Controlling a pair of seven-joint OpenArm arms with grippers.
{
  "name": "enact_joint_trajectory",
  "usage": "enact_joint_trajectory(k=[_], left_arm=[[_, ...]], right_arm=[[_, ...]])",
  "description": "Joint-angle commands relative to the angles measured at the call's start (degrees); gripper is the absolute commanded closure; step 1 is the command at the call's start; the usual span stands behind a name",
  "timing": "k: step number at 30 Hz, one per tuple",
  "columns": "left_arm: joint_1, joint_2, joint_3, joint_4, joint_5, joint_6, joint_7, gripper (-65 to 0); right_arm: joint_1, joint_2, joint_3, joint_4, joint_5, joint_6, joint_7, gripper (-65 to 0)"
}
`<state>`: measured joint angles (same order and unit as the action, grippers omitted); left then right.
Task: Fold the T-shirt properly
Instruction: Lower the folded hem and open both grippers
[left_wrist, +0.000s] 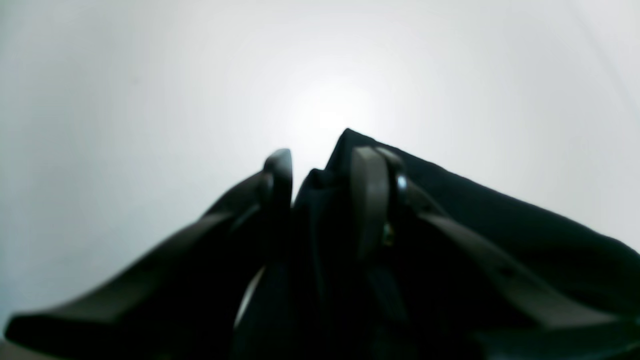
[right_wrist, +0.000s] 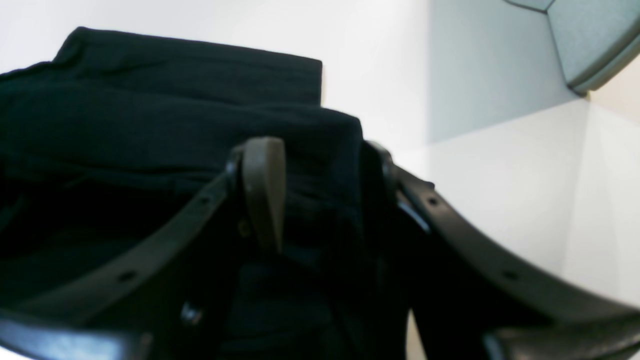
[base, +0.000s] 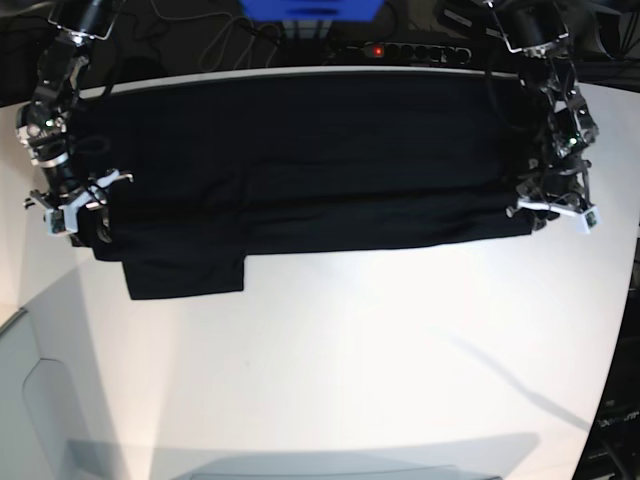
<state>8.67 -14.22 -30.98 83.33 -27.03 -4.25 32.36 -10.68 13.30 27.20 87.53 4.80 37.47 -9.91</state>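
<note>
Bare white table fills the near half of the base view, with nothing lying on it. Beyond it, the T-shirt lies spread as a wide black band across the far half of the table, already doubled along its length by the look of the layered near edge. One sleeve sticks out toward you at the left of this view.

Your right gripper sits at the shirt's left end in this view. Its wrist camera shows the jaws part open around a bunched fold of black cloth, one finger pressed into the fabric. Your left gripper sits at the opposite end. Its wrist view shows black cloth between the two parted fingertips, so it too has yet to grip the shirt's edge.

To do this fold well, I judge that you should lift both ends together and keep them level, so the cloth between the arms stays taut without sagging or twisting. Carry both edges the same way and lay them down square to the far hem. Watch the loose sleeve: it may drag or crumple under the body unless it is tucked in. Let go only once the cloth lies flat.
</note>
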Motion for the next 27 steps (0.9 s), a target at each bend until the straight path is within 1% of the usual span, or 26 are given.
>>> enact_joint_trajectory(k=[1,17,21,27], left_arm=[[-0.6,-0.6,-0.2,0.9,-0.4,-0.1,-1.4,-19.1],[-0.4,-0.4,-0.2,0.8,-0.6,-0.1,-1.4,-19.1],[-0.3,1.0,-0.1,0.8,-0.4,-0.1,-1.4,-19.1],[-0.3,1.2,-0.1,0.8,-0.6,-0.1,-1.4,-18.5]], right_arm=[[0.5,0.8,0.3,1.2,0.9,0.7,1.3,-25.5],[2.0,0.6,0.2,1.2,0.9,0.7,1.3,-25.5],[2.0,0.5,0.2,1.2,0.9,0.7,1.3,-25.5],[2.0,0.7,0.2,1.2,0.9,0.7,1.3,-25.5]])
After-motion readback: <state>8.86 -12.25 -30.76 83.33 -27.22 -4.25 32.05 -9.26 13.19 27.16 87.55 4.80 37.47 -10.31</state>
